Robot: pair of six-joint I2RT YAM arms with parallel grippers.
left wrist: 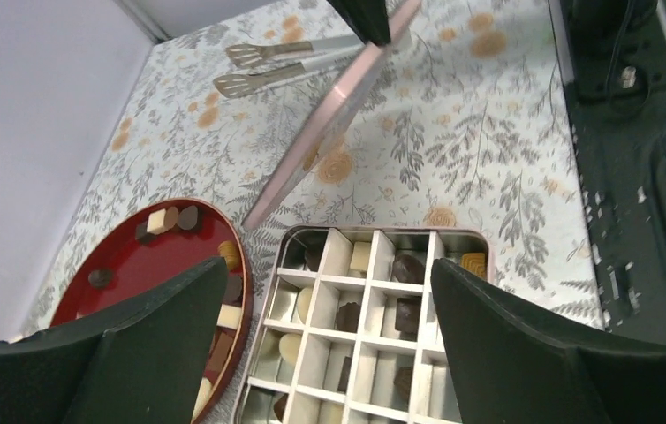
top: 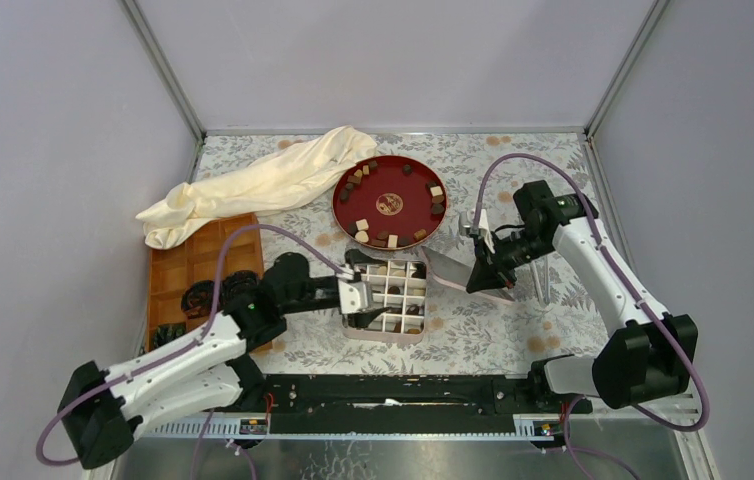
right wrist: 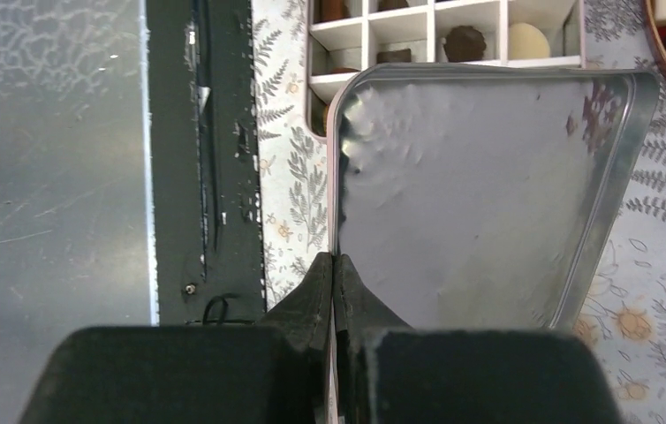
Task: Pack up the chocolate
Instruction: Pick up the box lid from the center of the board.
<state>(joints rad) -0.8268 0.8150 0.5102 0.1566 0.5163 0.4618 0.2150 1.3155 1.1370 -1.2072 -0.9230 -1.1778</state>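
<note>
Chocolate [top: 361, 226] in brown, tan and cream pieces lies around the rim of a red round plate [top: 393, 186]. More pieces of chocolate [left wrist: 407, 268] sit in cells of the open divided tin box [left wrist: 453, 234], which lies in front of the plate [top: 393, 338]. My left gripper [left wrist: 329, 269] hovers open over the box's left half [top: 358, 295], with nothing between its fingers. My right gripper [right wrist: 336, 265] is shut on the edge of the tin's lid [right wrist: 480, 185]. It holds the lid tilted just right of the box [top: 448, 268].
Metal tongs [left wrist: 268, 66] lie on the floral tablecloth to the right of the lid [top: 543, 282]. A cream cloth [top: 263, 185] is bunched at the back left. A brown tray [top: 188, 262] with dark ring-shaped items sits at the left edge.
</note>
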